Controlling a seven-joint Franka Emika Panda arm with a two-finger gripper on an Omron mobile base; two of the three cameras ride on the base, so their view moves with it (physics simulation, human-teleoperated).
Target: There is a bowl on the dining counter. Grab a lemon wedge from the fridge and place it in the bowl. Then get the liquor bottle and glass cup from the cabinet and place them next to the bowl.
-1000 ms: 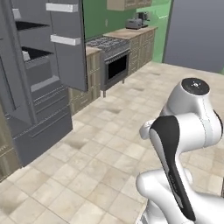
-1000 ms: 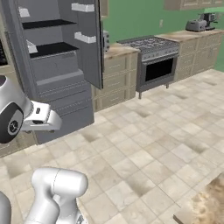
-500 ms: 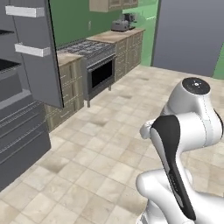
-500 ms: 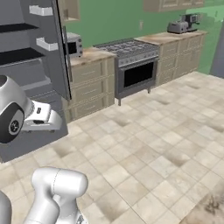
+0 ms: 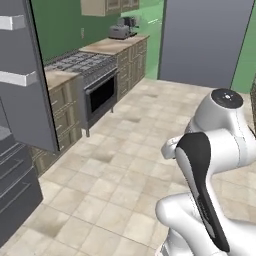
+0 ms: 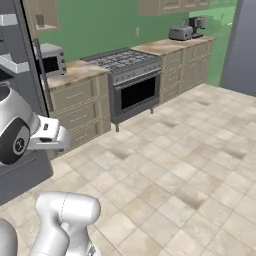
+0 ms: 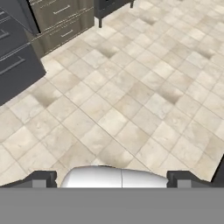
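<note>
The grey fridge (image 5: 22,100) stands at the left with its door swung open and white door shelves showing; its dark drawers (image 7: 17,65) lie at the upper left of the hand view. My gripper (image 7: 111,178) hangs over bare floor tiles, open, the two dark fingertips (image 7: 41,178) far apart and nothing between them. The bowl, dining counter, lemon wedge, liquor bottle and glass cup are out of view. Beige wall cabinets (image 6: 42,15) hang above the worktop; I cannot tell which is the task's cabinet.
A steel stove (image 6: 130,75) sits among beige base cabinets (image 5: 62,107) along the green wall. On the worktop are a microwave (image 6: 52,57) and a toaster (image 5: 120,32). A tall grey panel (image 5: 205,40) stands at the far end. Beige floor tiles (image 6: 190,170) stretch ahead.
The whole picture has shifted because the base moved: the fridge slid off toward the left edge, and the stove and worktop came nearer the middle. The gripper stayed open.
</note>
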